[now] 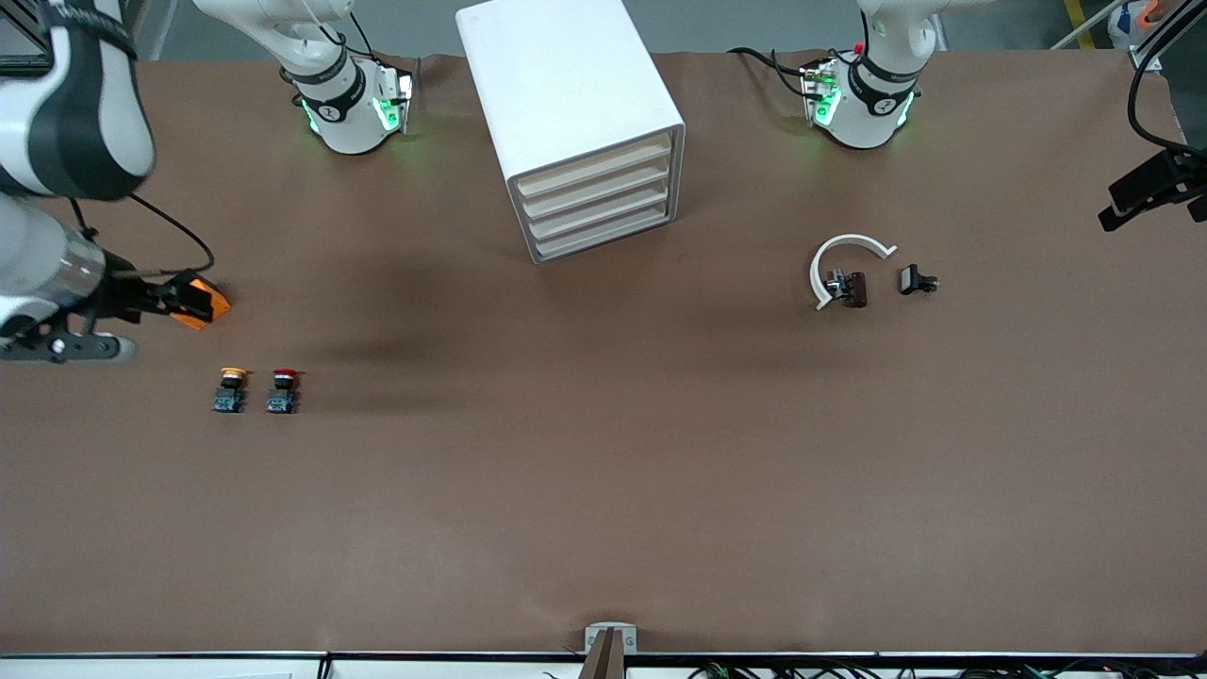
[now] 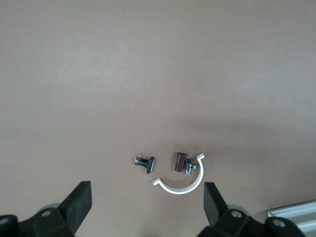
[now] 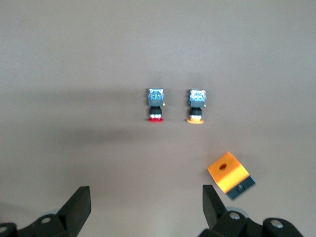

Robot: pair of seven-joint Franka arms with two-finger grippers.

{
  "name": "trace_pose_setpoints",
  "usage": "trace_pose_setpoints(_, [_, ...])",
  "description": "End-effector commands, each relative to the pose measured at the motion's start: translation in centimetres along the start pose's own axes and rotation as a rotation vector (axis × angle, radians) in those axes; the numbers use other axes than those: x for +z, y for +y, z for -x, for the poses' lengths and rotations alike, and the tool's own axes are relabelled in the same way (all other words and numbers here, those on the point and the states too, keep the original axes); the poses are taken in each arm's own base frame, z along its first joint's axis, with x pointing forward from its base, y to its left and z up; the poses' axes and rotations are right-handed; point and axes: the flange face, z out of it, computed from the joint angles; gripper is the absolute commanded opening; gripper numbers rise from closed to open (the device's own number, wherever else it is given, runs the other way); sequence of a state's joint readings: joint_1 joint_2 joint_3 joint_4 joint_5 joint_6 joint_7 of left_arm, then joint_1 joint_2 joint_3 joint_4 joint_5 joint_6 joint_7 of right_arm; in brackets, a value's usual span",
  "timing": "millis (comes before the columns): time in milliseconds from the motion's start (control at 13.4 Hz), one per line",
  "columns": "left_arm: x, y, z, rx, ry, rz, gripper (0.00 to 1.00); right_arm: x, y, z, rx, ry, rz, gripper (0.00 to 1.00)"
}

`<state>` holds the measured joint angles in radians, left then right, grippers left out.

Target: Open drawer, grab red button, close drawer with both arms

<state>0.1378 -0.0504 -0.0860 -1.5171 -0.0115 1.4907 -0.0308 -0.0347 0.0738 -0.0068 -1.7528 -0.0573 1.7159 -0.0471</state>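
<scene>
Nothing done yet: all drawers of the cabinet [image 1: 585, 141] are shut. The button [image 1: 282, 390] is seen on the table at the yellow-capped button's [image 1: 229, 389] 3 o'clock. Left gripper [image 2: 148, 203] and right gripper [image 3: 146, 207] are held up, fingers apart, empty.

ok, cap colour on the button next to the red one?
Yellow-orange cap on that button, beside the red-capped button; the right wrist view shows it best.
</scene>
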Motion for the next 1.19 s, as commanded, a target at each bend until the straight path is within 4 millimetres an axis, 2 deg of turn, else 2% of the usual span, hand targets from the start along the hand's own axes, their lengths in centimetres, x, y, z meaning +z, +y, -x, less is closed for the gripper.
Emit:
trace_pose_setpoints(0, [-0.4,-0.3,1.5,0.050,0.003,-0.007,1.00,-4.5,0.2,0.6,0.005,0.008,-0.014,1.00])
trace_pose_setpoints(447, [-0.9,0.8,2.5,0.070,0.006,-0.012,1.00,-11.3,0.4,1.7,0.008,0.054,-0.010,1.00])
trace_pose_setpoints(670, [-0.6,1.8,2.6,0.088,-0.005,-0.013,1.00,-11.7,0.3,1.7,0.010,0.067,-0.011,1.00])
trace_pose_setpoints(1117, [-0.8,1.0,2.7,0.076,-0.011,-0.013,1.00,-11.8,-0.2,1.6,-0.005,0.073,-0.010,1.00])
